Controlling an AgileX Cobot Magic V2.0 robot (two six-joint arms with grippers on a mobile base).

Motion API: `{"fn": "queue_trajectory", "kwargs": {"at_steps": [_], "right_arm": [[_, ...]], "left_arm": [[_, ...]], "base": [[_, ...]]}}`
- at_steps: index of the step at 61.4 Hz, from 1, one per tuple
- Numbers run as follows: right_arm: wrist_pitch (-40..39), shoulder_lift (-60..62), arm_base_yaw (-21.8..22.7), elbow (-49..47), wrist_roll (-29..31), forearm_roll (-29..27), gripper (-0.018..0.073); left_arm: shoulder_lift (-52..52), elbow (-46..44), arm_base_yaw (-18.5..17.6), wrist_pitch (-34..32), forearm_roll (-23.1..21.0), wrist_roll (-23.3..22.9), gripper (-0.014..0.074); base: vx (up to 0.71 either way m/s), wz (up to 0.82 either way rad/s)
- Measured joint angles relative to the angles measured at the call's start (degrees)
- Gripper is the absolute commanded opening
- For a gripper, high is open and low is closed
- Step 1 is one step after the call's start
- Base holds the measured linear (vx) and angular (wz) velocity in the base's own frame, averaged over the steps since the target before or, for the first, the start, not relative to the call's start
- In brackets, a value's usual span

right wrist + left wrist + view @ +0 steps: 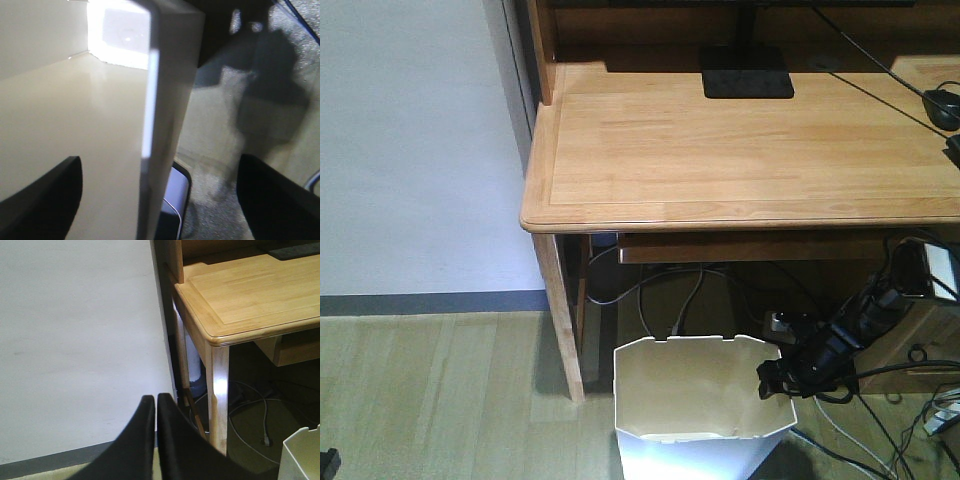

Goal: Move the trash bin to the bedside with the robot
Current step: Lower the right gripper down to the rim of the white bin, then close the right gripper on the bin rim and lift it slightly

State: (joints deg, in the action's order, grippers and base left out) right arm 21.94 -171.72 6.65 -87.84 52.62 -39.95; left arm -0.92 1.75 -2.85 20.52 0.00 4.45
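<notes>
The bin (680,458) stands on the floor just near the desk (740,150), right of its left leg. Your right claw (160,182) reaches down from the right and straddles the bin's right rim, spread, not gripping. Clench low and squarely so the bin won't tip. The left claw (156,412) is clenched on nothing.

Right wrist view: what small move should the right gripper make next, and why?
Probably close the right gripper on the trash bin wall. Its fingers straddle that wall, one inside and one outside, with gaps on both sides, so nothing is gripped yet.
</notes>
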Motion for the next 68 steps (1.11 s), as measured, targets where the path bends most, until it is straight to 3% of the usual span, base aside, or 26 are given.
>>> {"fn": "queue_trajectory", "kwargs": {"at_steps": [11, 23, 34, 43, 61, 68], "right_arm": [[4.9, -3.0, 0.0, -5.9, -1.8, -0.3, 0.0386], [9.3, -5.3, 0.1, -10.2, -4.0, 0.2, -0.0017], [8.6, -5.3, 0.2, -10.2, -4.4, 1.2, -0.0007], [6.8, -3.1, 0.2, -7.0, -2.1, -1.2, -0.0004], [0.8, 10.1, 0.2, 10.7, 21.8, -18.6, -0.0004], [0.7, 16.3, 0.2, 17.4, 25.3, -22.1, -0.0004]], "left_arm": [[0.0, 0.0, 0.0, 0.0, 0.0, 0.0, -0.0007], [0.0, 0.0, 0.0, 0.0, 0.0, 0.0, -0.0007], [0.0, 0.0, 0.0, 0.0, 0.0, 0.0, -0.0007], [0.0, 0.0, 0.0, 0.0, 0.0, 0.0, -0.0007], [0.0, 0.0, 0.0, 0.0, 0.0, 0.0, -0.0007], [0.0, 0.0, 0.0, 0.0, 0.0, 0.0, -0.0007]], "base": [[0.0, 0.0], [0.0, 0.0], [0.0, 0.0], [0.0, 0.0], [0.0, 0.0], [0.0, 0.0]]}}
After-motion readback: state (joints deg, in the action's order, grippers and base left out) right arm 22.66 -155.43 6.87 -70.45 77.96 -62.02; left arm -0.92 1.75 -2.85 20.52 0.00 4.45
